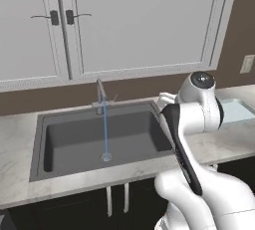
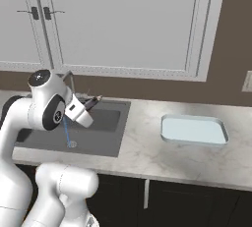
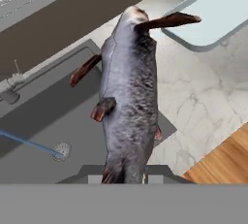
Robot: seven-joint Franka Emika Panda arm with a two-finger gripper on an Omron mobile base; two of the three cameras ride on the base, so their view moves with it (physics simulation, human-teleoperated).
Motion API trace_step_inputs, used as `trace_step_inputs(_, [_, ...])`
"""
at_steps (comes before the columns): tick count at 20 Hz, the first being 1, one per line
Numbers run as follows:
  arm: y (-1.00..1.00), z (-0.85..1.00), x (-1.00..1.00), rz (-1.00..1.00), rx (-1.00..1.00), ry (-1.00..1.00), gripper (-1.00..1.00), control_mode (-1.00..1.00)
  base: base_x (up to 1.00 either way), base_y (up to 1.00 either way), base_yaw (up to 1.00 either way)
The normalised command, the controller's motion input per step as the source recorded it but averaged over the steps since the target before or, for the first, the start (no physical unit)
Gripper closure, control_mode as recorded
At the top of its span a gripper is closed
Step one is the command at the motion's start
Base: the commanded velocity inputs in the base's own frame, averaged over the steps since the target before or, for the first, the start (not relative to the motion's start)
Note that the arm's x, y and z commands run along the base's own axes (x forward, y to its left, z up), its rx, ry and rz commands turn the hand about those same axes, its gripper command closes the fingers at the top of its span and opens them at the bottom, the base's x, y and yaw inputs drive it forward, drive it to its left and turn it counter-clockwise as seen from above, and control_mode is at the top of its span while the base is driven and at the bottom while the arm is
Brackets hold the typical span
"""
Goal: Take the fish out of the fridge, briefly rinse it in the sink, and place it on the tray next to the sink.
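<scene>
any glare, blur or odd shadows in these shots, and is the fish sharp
Hand view: the grey fish with reddish-brown fins is close and fairly sharp, evenly lit, no glare. Left base view: flat lighting, soft pixelated edges, the thin blue water stream clear against the dark grey sink basin. Right base view: the pale blue tray casts almost no shadow.

matt grey fish [image 3: 128, 106] (mottled skin), veined marble counter [image 2: 147, 147], matt dark sink [image 1: 99, 139].

My left base view: behind the arm, looking forward and down at the sink [image 1: 99, 139]. My right base view: same sink [image 2: 98, 123] from the other side, plus tray [image 2: 194, 130]. My hand view: close, along the fish [image 3: 128, 102], over both.
</scene>
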Motion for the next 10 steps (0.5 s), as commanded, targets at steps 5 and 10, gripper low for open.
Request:
trace_step_inputs(5, [0.12, -0.12, 0.10, 0.10, 0.00, 0.07, 1.00, -1.00, 0.15, 0.24, 0.04])
trace_step_inputs(10, [-0.04, -0.02, 0.29, 0.40, 0.20, 0.41, 1.00, -1.00, 0.00, 0.00, 0.00])
